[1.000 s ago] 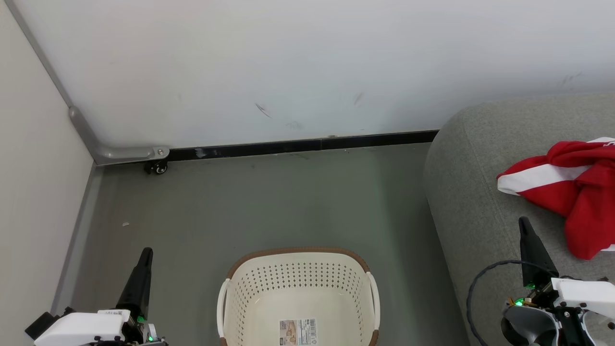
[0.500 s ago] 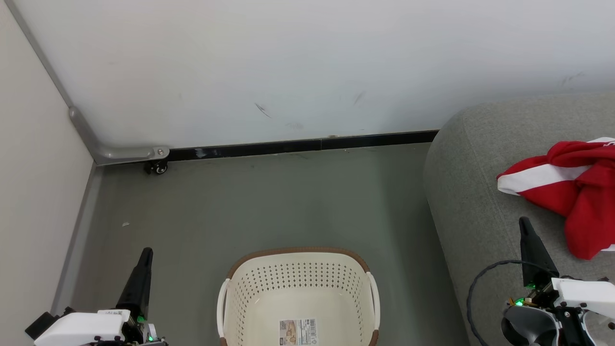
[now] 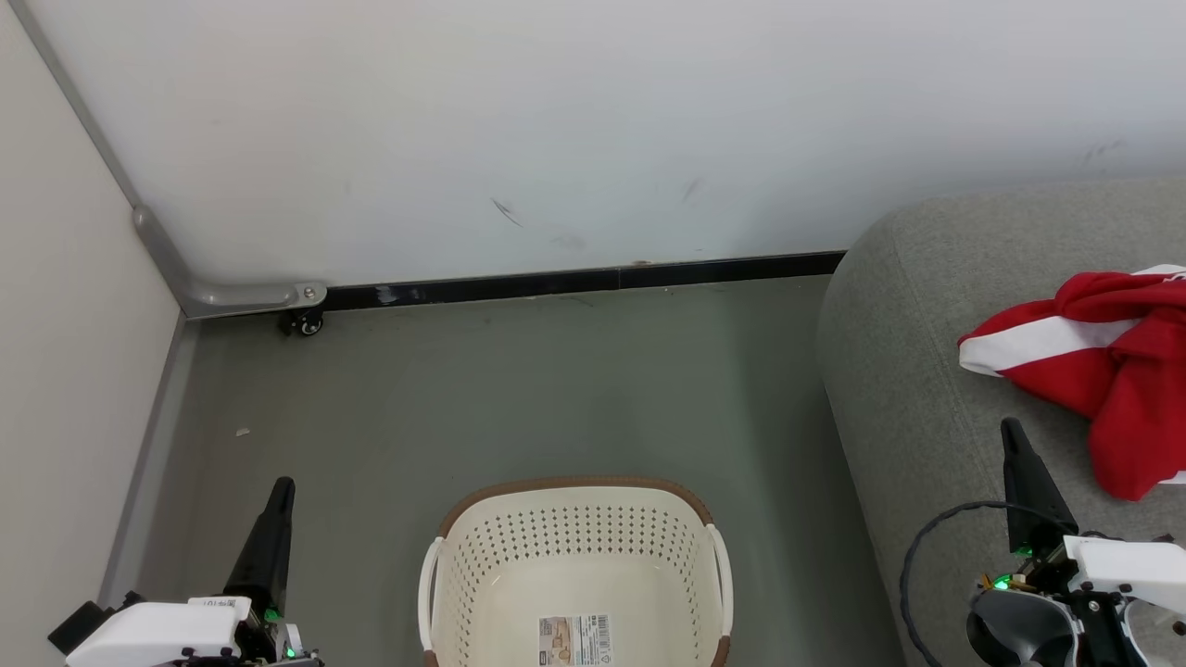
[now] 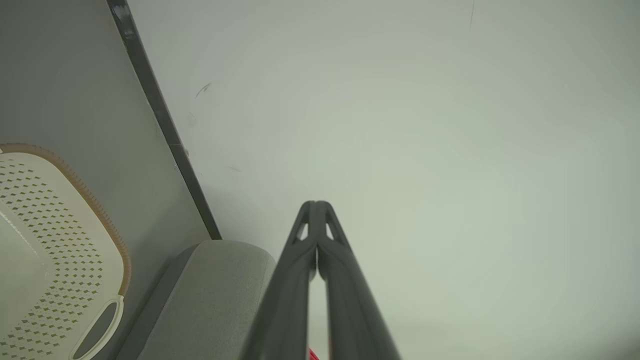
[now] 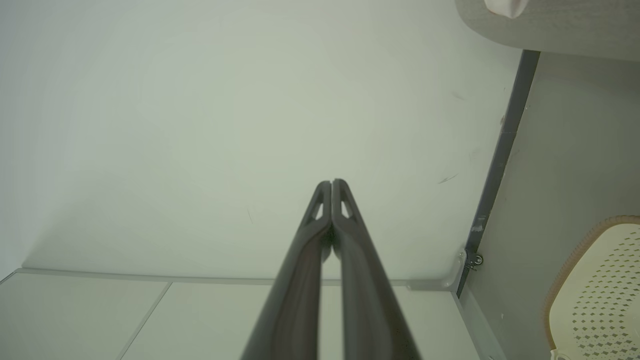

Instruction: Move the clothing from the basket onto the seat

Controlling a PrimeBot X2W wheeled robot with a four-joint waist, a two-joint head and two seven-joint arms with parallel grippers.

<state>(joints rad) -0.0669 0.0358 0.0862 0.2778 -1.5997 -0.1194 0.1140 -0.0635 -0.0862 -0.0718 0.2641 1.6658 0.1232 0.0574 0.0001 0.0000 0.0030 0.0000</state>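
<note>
clothing (image 3: 1103, 371): heaped on seat (image 3: 908, 371), far right
basket (image 3: 574, 486): near centre, only label (image 3: 574, 639) inside
left tool (image 3: 281, 491): closed, empty, left of basket
right tool (image 3: 1010, 431): closed, empty, over seat, near clothing
step: likely wrap-up; retract right tool without snagging clothing

The clothing (image 3: 1126, 394) is bright red with a broad white stripe. The basket (image 3: 574, 542) is cream and dotted with rows of small holes, with a brown woven-look rim and white handles. The seat (image 3: 913, 371) is plain grey. The floor (image 3: 463, 398) is dull grey-green and the skirting (image 3: 574, 278) is black.
</note>
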